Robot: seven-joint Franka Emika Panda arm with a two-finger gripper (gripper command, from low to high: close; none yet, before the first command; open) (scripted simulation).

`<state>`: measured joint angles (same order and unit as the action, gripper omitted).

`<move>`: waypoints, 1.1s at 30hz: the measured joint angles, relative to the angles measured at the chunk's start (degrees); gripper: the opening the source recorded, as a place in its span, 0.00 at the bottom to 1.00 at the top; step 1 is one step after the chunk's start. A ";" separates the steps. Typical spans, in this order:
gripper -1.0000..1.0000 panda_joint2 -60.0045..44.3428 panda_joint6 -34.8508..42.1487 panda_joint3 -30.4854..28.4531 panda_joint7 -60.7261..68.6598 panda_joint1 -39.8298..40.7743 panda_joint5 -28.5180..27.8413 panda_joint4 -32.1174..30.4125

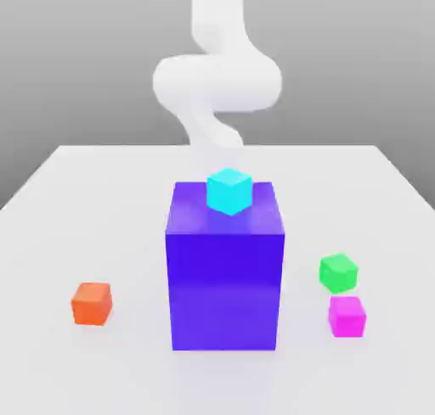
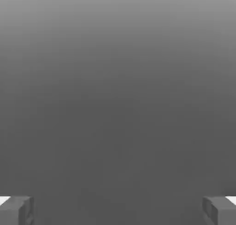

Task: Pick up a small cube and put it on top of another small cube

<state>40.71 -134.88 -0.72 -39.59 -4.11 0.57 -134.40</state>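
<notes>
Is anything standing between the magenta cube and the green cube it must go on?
Nothing visible does. The magenta cube sits right beside the green cube, on the exterior view's right of the big purple-blue block, with bare table between them and the green cube's top uncovered.

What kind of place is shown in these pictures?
Most likely a simulated tabletop test scene, not a real room: a plain white table against a blank grey backdrop, flat-coloured cubes like the big purple-blue block, and a smooth white robot arm.
</notes>
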 joint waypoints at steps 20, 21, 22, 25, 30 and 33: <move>0.50 -41.99 -25.37 3.35 48.42 -25.65 0.95 -21.29; 0.50 -44.04 -26.65 3.38 49.65 -26.33 -0.27 -22.18; 0.50 -46.09 -28.15 3.29 50.08 -26.49 -1.17 -22.44; 0.50 -52.30 -33.04 2.51 49.86 -27.09 -2.80 -21.80; 0.00 -58.35 -37.89 1.77 49.49 -27.73 -3.36 -20.73; 0.00 -58.34 -37.77 1.77 49.42 -27.71 -3.43 -20.73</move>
<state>-17.63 -172.65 1.05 9.82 -31.82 -2.86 -155.13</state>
